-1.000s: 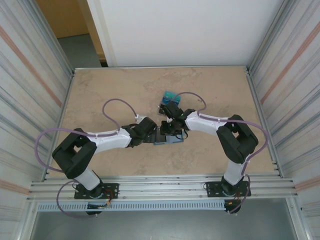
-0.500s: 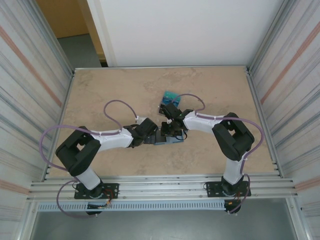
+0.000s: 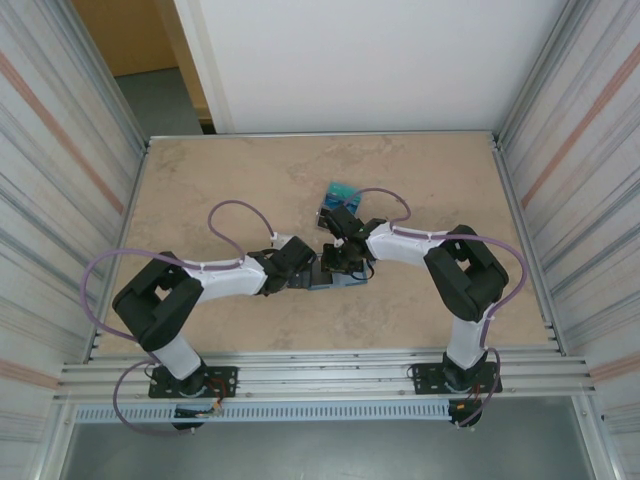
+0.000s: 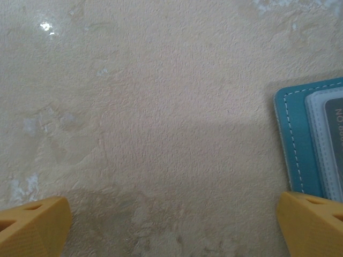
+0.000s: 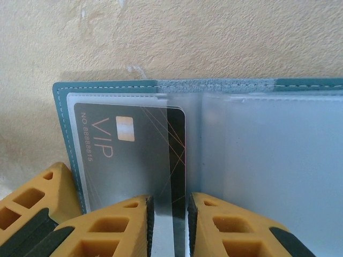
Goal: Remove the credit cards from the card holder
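Note:
The card holder [image 5: 268,150] lies open and flat on the table, teal-edged with clear slots, mid-table in the top view [image 3: 335,281]. A dark credit card [image 5: 128,155] marked VIP sits in its left slot, its right strip sticking out past the slot. My right gripper [image 5: 168,225] hovers just over that exposed strip, jaws a narrow gap apart, the card lying flat beneath them. My left gripper [image 4: 171,225] is wide open over bare table, its right fingertip [image 4: 311,222] at the holder's corner [image 4: 292,139]. Teal credit cards [image 3: 340,192] lie on the table behind the grippers.
Both arms [image 3: 420,245] meet low at the middle of the marbled table [image 3: 200,180]. Metal walls close in the left and right sides, and a rail runs along the near edge.
Both arms' elbows have shifted slightly, the left one rightward and the right one leftward. The grippers stay at the card holder with their openings unchanged.

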Available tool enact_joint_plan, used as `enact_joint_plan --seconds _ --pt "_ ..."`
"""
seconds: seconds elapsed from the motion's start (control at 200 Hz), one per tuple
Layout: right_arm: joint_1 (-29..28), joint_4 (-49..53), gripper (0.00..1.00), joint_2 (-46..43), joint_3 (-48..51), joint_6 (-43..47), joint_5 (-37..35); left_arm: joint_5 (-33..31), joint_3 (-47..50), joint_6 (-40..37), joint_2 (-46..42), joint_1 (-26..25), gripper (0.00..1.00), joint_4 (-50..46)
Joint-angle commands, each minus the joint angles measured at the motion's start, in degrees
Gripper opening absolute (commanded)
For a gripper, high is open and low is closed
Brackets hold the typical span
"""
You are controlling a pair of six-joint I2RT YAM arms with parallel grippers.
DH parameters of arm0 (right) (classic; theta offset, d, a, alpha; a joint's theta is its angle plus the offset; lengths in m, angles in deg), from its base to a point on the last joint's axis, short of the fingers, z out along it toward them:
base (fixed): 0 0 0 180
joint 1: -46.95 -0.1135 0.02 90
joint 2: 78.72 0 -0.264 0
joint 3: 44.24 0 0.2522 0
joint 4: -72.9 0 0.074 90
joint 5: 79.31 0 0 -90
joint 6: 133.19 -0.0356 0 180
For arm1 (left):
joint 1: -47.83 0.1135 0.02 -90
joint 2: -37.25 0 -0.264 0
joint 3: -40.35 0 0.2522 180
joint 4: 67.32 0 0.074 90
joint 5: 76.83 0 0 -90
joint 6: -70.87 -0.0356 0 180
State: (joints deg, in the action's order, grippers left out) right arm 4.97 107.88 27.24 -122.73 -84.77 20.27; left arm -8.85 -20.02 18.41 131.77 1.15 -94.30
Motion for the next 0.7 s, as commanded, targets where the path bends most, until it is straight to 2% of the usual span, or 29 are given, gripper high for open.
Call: enact_joint_plan --seconds 0.0,0.215,0.456,0.697 --pt "0.30 -0.46 0.26 1.44 0.50 -1.48 2.28 -0.72 -0.61 1.13 0.52 -0.17 0.99 -1.50" --pt "1.26 -6.61 0.26 -0.07 3.14 -2.92 9.09 -0.90 -0.79 1.26 0.49 -0.17 0.99 -2.25" --pt "4.15 -19.70 0.26 -5.43 9.89 -5.53 18.37 -1.52 -0.41 1.31 0.40 -0.17 0.99 -3.48" --pt "5.58 -26.73 0.25 -6.66 13.34 -6.91 22.49 -1.73 -0.88 1.27 -0.22 -0.17 0.99 -4.54"
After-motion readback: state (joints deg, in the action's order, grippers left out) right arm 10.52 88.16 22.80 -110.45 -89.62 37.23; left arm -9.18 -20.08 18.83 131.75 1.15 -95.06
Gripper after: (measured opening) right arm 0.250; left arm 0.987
